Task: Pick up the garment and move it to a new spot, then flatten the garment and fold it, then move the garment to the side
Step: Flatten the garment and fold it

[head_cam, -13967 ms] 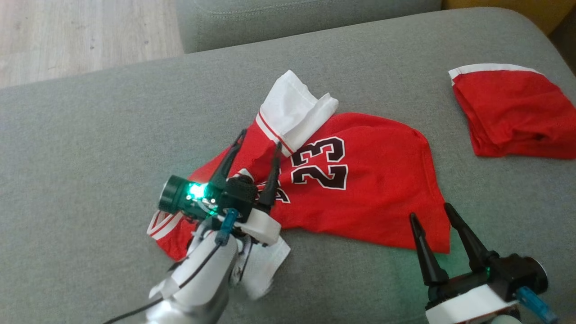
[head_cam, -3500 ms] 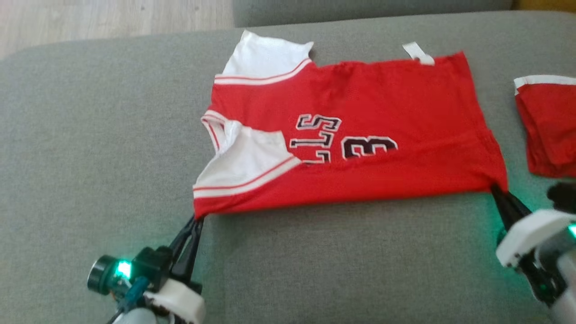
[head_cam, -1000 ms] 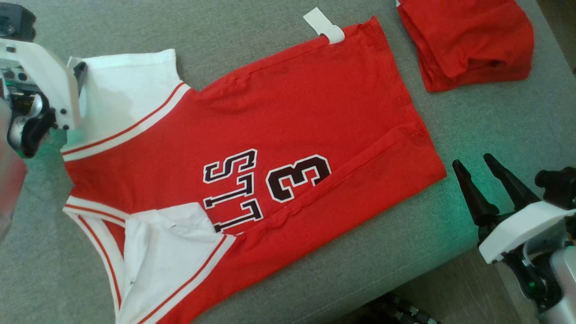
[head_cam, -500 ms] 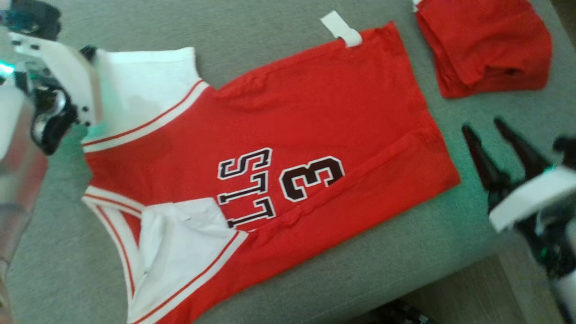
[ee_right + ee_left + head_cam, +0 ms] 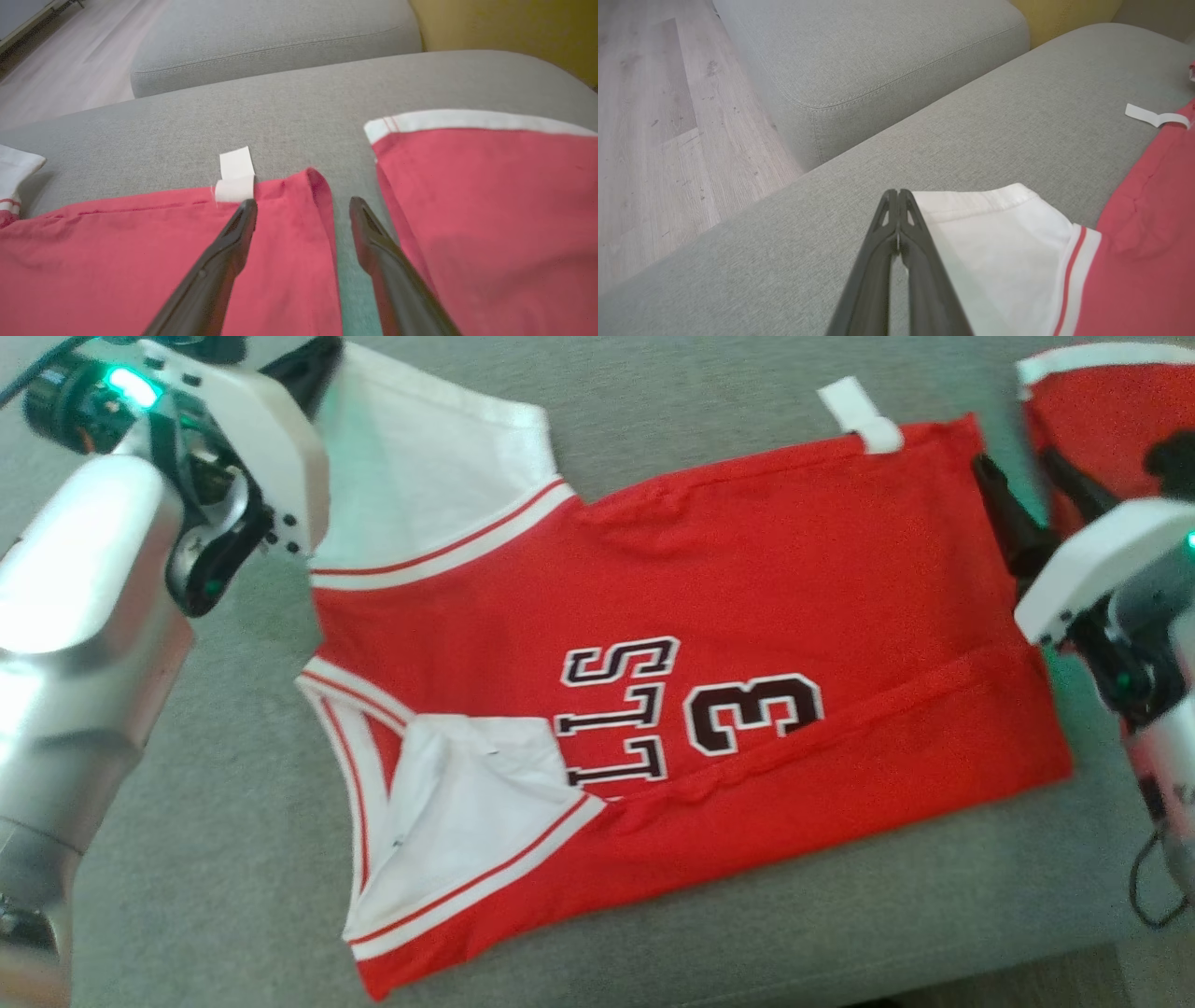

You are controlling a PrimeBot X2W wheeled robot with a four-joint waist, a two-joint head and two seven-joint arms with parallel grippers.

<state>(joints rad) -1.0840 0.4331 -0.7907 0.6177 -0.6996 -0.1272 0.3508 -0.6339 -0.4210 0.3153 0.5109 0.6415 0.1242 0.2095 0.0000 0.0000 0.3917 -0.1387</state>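
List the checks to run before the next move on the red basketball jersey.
1. Left gripper shut at the corner of the white sleeve: ok.
2. Cloth actually pinched there: cannot tell.
3. Right gripper open, straddling the far hem corner of the red basketball jersey: ok.
4. Clearance from the folded red garment with white band: cannot tell, it lies right beside that gripper.
5. Jersey's near side folded over: ok.
6. Jersey fully on the grey fabric sofa cushion: ok.

Garment [image 5: 747, 597] on the sofa cushion [image 5: 233, 803], folded cloth [image 5: 1102, 411] just right of it, another cushion [image 5: 878, 60] behind.
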